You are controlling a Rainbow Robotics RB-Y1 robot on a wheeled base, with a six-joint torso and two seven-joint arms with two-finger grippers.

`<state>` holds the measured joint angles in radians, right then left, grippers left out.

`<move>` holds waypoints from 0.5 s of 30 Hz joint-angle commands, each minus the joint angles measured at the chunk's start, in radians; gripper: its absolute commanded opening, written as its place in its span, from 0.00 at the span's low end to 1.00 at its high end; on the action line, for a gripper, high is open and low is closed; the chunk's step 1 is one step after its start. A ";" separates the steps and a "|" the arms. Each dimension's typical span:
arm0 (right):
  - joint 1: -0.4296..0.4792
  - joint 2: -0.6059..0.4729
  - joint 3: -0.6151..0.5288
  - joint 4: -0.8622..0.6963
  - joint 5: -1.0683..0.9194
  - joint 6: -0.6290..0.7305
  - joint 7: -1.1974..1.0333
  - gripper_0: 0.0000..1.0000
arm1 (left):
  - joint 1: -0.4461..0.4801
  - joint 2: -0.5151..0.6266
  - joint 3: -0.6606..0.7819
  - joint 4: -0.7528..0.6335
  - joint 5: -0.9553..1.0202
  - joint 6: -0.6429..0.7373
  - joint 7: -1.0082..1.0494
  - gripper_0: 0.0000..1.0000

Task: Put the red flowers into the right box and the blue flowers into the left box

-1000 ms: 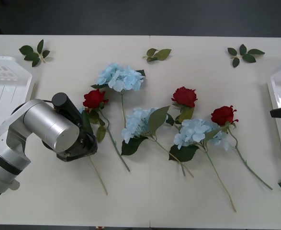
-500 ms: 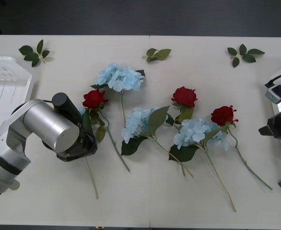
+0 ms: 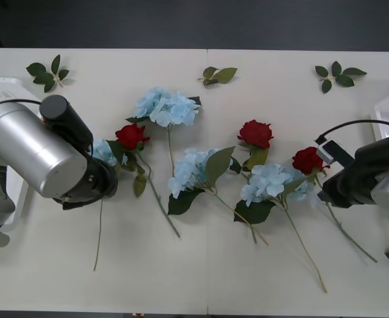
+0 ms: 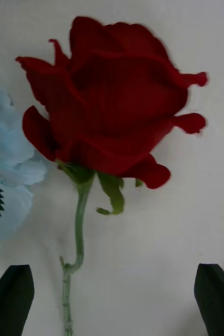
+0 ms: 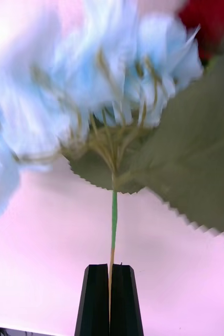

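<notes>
The white desk (image 3: 207, 278) carries loose roses and hydrangeas, with leaf sprigs (image 3: 48, 71) along its far edge. The left box (image 3: 2, 126) lies just beyond the left claw, on the outer side; the right box (image 3: 386, 126) sits close outside the right claw.

The left claw (image 5: 110, 273) is pressed together on the stem of a pale-blue hydrangea (image 3: 103, 151), whose head stands just past the fingertips beside a red rose (image 3: 130, 136), its thin stem trailing toward the near desk edge. Judging by this, the step in hand is carrying that blue flower to the left box; next it calls for a swing outward over the tray and a release.

The right claw (image 4: 112, 299) is spread, its black fingers (image 4: 9, 296) either side of the stem of another red rose (image 4: 109, 105), head straight ahead. It looks poised to descend and pinch that stem, avoiding the blue hydrangea (image 4: 4, 173) crowding one side.
</notes>
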<state>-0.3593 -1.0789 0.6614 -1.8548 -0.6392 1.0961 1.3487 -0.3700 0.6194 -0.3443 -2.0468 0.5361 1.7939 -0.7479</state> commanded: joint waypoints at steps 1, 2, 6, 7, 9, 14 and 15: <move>-0.029 -0.006 0.046 0.011 0.056 -0.035 -0.102 0.89 | -0.026 0.023 0.133 -0.047 0.044 0.068 -0.122 0.00; -0.030 -0.006 0.064 0.016 0.072 -0.047 -0.108 0.89 | -0.026 0.023 0.168 -0.049 0.059 0.081 -0.151 0.00; -0.029 0.002 0.087 0.036 0.085 -0.076 -0.111 0.87 | -0.024 0.037 0.225 -0.047 0.077 0.091 -0.215 0.00; -0.030 0.002 0.089 0.037 0.085 -0.076 -0.111 0.85 | -0.024 0.039 0.225 -0.047 0.077 0.091 -0.217 0.00; -0.029 0.008 0.092 0.043 0.092 -0.081 -0.109 0.80 | -0.024 0.043 0.226 -0.047 0.081 0.091 -0.219 0.00; -0.029 0.024 0.104 0.068 0.098 -0.097 -0.111 0.70 | -0.024 0.043 0.200 -0.044 0.091 0.093 -0.231 1.00; -0.029 0.024 0.107 0.071 0.099 -0.101 -0.111 0.67 | -0.024 0.043 0.196 -0.044 0.091 0.093 -0.232 1.00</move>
<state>-0.3844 -1.0651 0.7670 -1.7842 -0.5488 1.0146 1.2682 -0.3700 0.6454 -0.1390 -2.0665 0.6235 1.8825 -0.9458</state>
